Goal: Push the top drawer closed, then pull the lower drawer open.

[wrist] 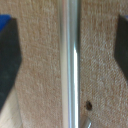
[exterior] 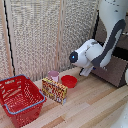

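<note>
In the wrist view a slim silver bar handle [wrist: 69, 65] runs across a brown wooden drawer front [wrist: 40, 75], very close to the camera. My gripper [wrist: 64, 57] is open, with one dark finger [wrist: 7, 60] on each side of the bar and neither touching it. From this view alone I cannot tell which of the two drawers this is. In the exterior view my arm [exterior: 102, 50] reaches toward the brown cabinet at the exterior view's right. A brown drawer front [exterior: 116, 74] shows below the arm and a dark gap [exterior: 122, 42] above it. The fingers show below the wrist.
On the wooden table [exterior: 90, 105] stand a red basket [exterior: 20, 100], a colourful box [exterior: 54, 90], a red bowl [exterior: 69, 81] and a pink cup [exterior: 53, 76]. A woven screen [exterior: 40, 35] closes the back.
</note>
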You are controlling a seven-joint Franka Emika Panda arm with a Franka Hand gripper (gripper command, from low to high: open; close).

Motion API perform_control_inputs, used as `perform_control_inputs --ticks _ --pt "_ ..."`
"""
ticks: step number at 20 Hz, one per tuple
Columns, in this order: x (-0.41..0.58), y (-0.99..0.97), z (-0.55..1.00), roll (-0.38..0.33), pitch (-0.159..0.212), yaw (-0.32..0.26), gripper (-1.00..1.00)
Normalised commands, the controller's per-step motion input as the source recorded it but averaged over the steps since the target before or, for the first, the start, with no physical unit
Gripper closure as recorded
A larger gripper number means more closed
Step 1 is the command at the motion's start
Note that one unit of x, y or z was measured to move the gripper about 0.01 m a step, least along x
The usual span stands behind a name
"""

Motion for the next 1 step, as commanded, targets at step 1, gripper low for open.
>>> perform_control_inputs --ticks 1 --pt "0.249 0.38 0.06 0.083 0.032 -0.089 -1.0"
